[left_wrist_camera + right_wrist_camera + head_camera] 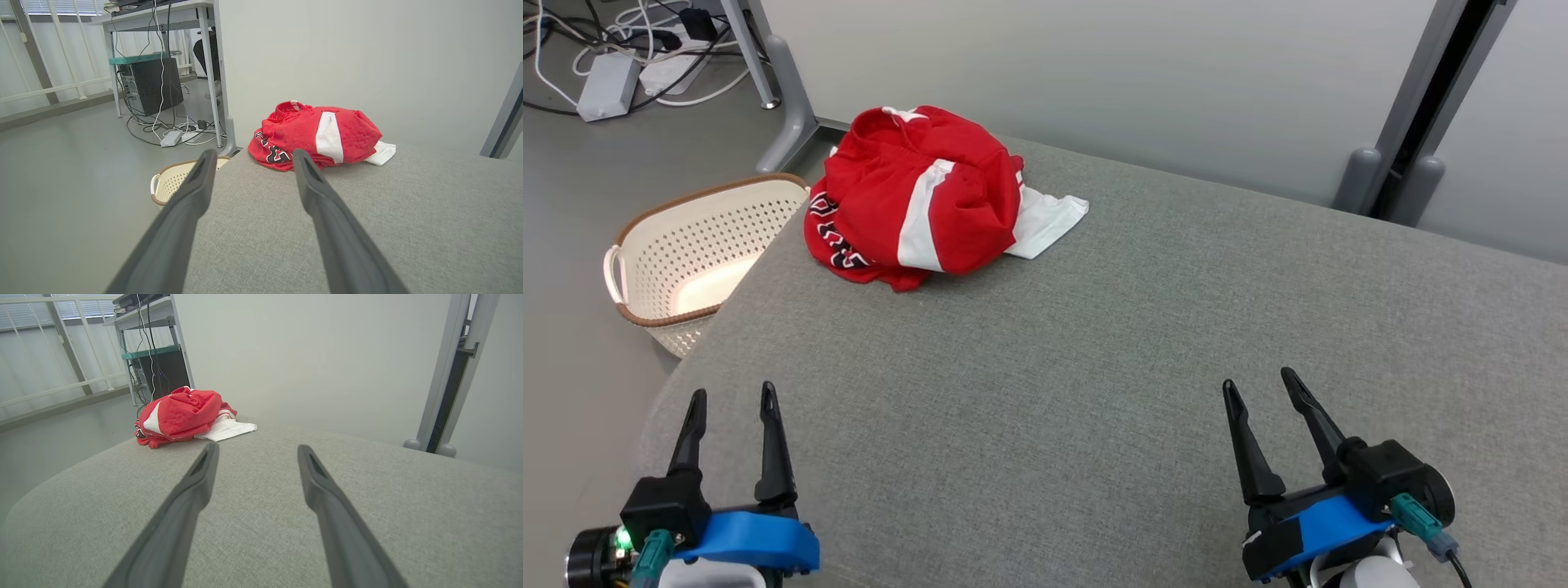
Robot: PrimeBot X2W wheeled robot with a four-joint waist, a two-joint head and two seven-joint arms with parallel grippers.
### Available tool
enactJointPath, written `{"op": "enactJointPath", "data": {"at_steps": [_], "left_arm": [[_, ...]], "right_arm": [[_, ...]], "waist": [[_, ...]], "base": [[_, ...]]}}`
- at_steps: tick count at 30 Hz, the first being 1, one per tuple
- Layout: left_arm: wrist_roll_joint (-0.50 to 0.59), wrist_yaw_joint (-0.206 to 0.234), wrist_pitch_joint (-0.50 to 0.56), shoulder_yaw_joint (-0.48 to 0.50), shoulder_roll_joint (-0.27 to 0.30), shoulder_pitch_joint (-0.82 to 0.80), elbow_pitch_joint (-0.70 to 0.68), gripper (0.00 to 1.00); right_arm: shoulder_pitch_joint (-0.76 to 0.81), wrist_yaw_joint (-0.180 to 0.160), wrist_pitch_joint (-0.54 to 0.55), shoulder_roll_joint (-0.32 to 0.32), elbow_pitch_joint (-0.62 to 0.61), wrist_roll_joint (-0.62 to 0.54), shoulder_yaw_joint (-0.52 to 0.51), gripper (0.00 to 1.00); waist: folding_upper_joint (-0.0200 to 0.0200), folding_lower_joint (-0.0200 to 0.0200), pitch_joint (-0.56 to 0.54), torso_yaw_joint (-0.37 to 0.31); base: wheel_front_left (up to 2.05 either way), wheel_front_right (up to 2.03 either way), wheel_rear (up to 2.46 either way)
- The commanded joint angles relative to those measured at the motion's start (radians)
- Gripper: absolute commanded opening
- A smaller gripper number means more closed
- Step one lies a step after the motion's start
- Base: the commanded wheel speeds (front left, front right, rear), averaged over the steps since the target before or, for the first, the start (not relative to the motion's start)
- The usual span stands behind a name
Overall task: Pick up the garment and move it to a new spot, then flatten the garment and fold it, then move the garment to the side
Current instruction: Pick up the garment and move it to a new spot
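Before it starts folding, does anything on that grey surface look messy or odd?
The red and white garment lies bunched in a heap near the far left edge of the grey surface, not flat. Nothing looks spilled or damaged.

Garment [915, 200] heaped on the padded table [1094, 367] at eleven o'clock; laundry basket [690, 245] on the floor at ten

Office-style lab room. Beyond the far left corner of the grey fabric-covered worktable [1094, 392] stands a grey metal-legged desk [210, 81] over a black computer tower [153, 85] and tangled black-and-white floor cables [163, 126]. A plain pale partition panel [1094, 73] backs the worktable.
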Motion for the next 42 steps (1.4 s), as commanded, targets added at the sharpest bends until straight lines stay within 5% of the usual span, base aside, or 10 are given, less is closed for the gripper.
{"op": "enactJointPath", "data": {"at_steps": [1, 13, 24, 32, 42], "left_arm": [[-0.001, -0.009, -0.003, 0.002, 0.007, -0.026, -0.002, 1.0], [-0.005, -0.061, -0.003, 0.033, 0.091, -0.344, 0.055, 1.0], [-0.015, -0.096, 0.019, 0.039, 0.203, -0.662, 0.257, 1.0], [-0.022, -0.104, 0.1, 0.027, 0.246, -0.794, 0.457, 1.0], [-0.068, -0.124, 0.25, 0.015, 0.231, -0.817, 0.681, 1.0]], "right_arm": [[-0.017, 0.0, -0.005, -0.001, -0.001, -0.01, 0.005, 1.0], [-0.081, 0.0, -0.005, -0.013, -0.032, -0.066, -0.001, 1.0], [-0.156, 0.0, -0.003, -0.04, -0.098, -0.105, -0.03, 1.0], [-0.177, 0.0, -0.003, -0.049, -0.142, -0.129, -0.063, 1.0], [-0.186, 0.0, -0.003, -0.056, -0.157, -0.139, -0.076, 1.0]], "waist": [[0.0, 0.0, 0.008, -0.013], [0.0, 0.0, 0.132, -0.143], [0.0, 0.0, 0.308, -0.264], [0.0, 0.0, 0.384, -0.3], [0.0, 0.0, 0.416, -0.297]], "base": [[0.0, 0.0, 0.0], [0.0, 0.0, 0.0], [0.0, 0.0, 0.0], [0.0, 0.0, 0.0], [0.0, 0.0, 0.0]]}}
